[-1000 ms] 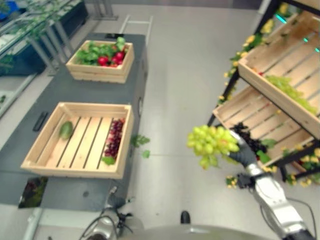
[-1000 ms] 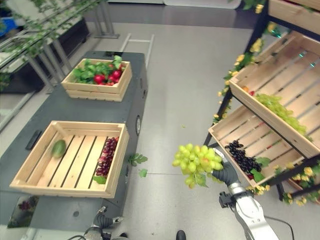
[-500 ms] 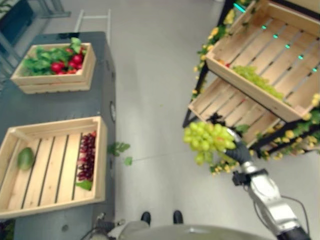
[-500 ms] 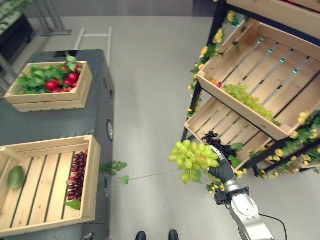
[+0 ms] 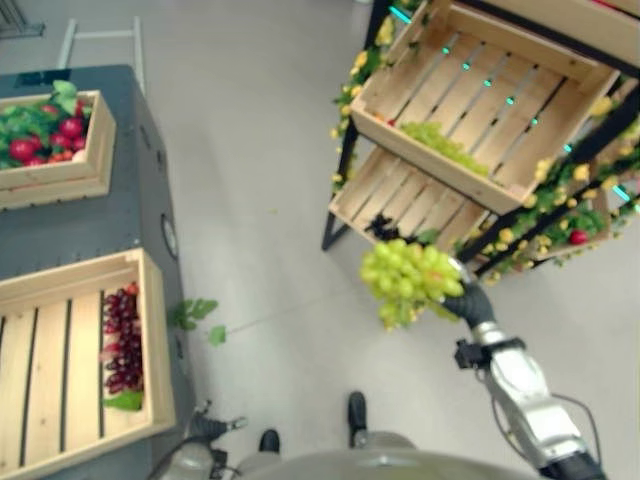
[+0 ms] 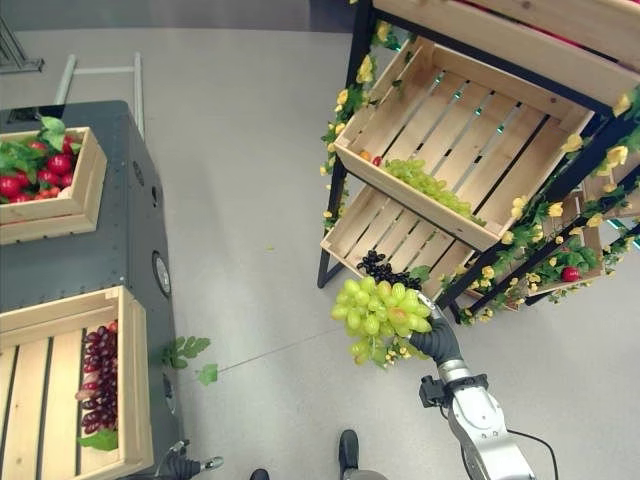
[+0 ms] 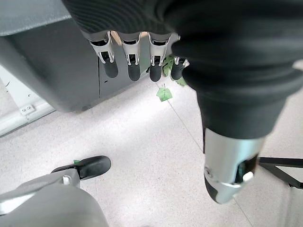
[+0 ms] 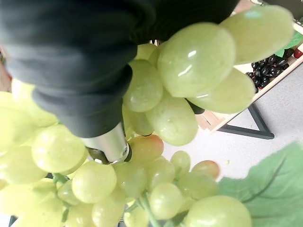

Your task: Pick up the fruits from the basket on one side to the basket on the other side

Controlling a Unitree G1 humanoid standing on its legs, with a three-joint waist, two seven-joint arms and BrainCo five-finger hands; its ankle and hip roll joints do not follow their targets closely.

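The view has swung toward the shelf side of the room: the dark cabinet (image 6: 90, 250) with its two wooden crates now sits hard against the left edge, while the slanted shelf crates (image 6: 470, 120) on the black rack fill the upper right. That is the robot turning, not the things moving. Through that turn the right hand (image 6: 436, 342) has kept its fingers curled round the bunch of green grapes (image 6: 382, 312), held up in the air over the bare floor, just in front of the rack's lower crate (image 6: 385, 235), where a cluster of dark grapes (image 6: 385, 270) lies near the front edge. The upper slanted crate already has some green grapes (image 6: 425, 185) along its lower rim. In the right wrist view the grapes press right up against the thumb and palm, so the hold looks secure. The left hand (image 7: 137, 64) hangs down beside the cabinet with its fingers straight and nothing in them. On the cabinet, the near crate (image 6: 130, 370) has red grapes (image 6: 100, 375) along its right side and the far crate (image 6: 70, 205) holds red fruit and greens. To my eye the carry is well along: the bunch has left the cabinet side and is nearly at the rack, with only the reach and the set-down in one of the shelf crates left for this piece.
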